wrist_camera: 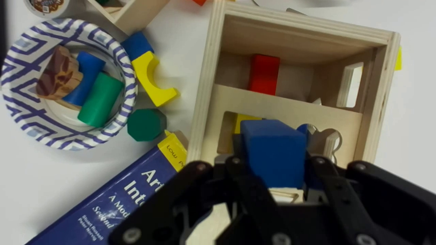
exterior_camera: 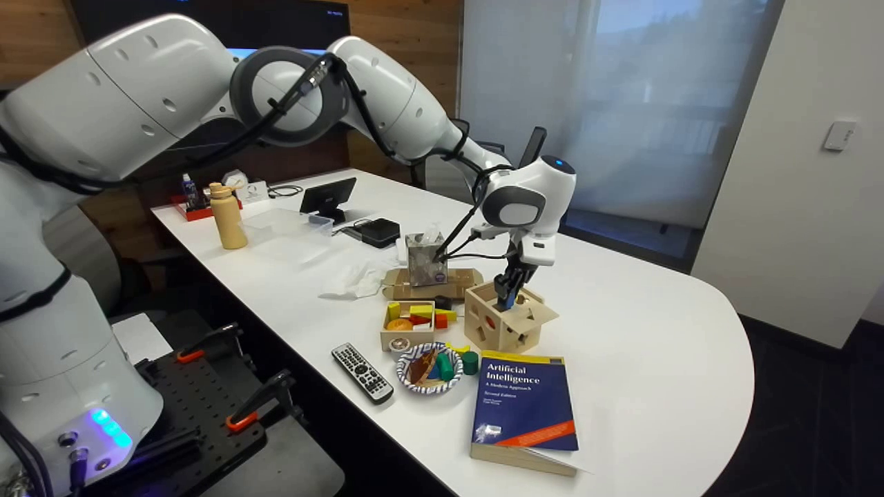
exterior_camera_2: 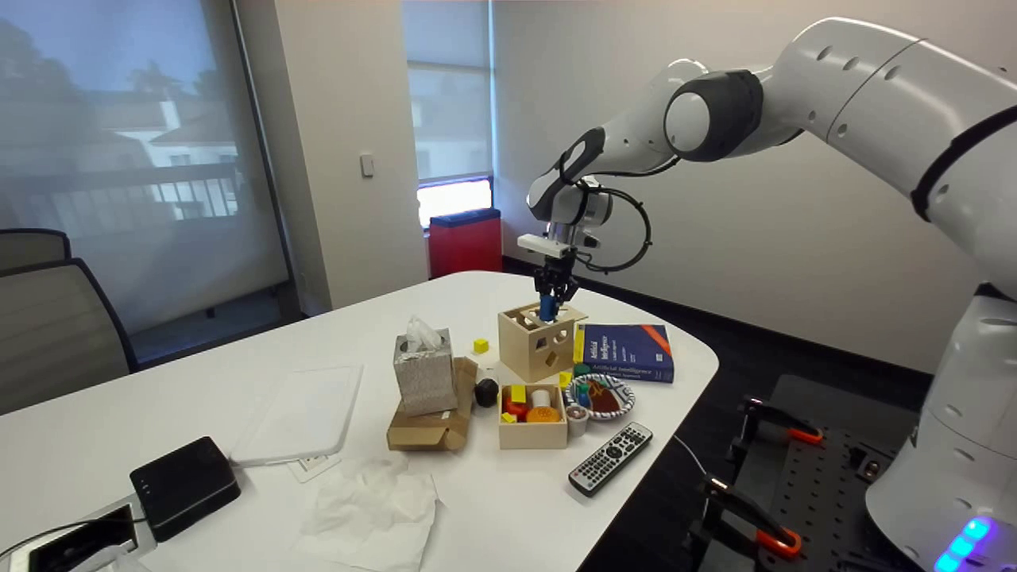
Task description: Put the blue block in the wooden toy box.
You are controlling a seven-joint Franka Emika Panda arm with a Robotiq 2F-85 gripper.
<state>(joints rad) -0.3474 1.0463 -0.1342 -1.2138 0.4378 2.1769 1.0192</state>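
Observation:
The wooden toy box stands on the table in both exterior views (exterior_camera: 482, 324) (exterior_camera_2: 520, 347). The wrist view looks down into it past its rim (wrist_camera: 208, 68). Its lid (wrist_camera: 248, 100) is slid partly open and has cut-out holes. A red block (wrist_camera: 265, 73) lies inside, and a yellow block (wrist_camera: 244, 119) shows through a lid hole. My gripper (exterior_camera_2: 554, 287) is shut on the blue block (wrist_camera: 277, 153) and points down over the box. The block also shows in both exterior views (exterior_camera: 507, 302) (exterior_camera_2: 548, 307). It is over the lid part; whether it touches the lid is unclear.
A blue book (exterior_camera: 525, 407) lies beside the box. A patterned paper bowl (exterior_camera: 407, 385) holds several pieces, with a yellow arch block (wrist_camera: 153, 81) and green block (wrist_camera: 144, 125) beside it. A small wooden tray (exterior_camera_2: 532, 437), tissue box (exterior_camera_2: 425, 373) and remote (exterior_camera: 362, 373) stand near.

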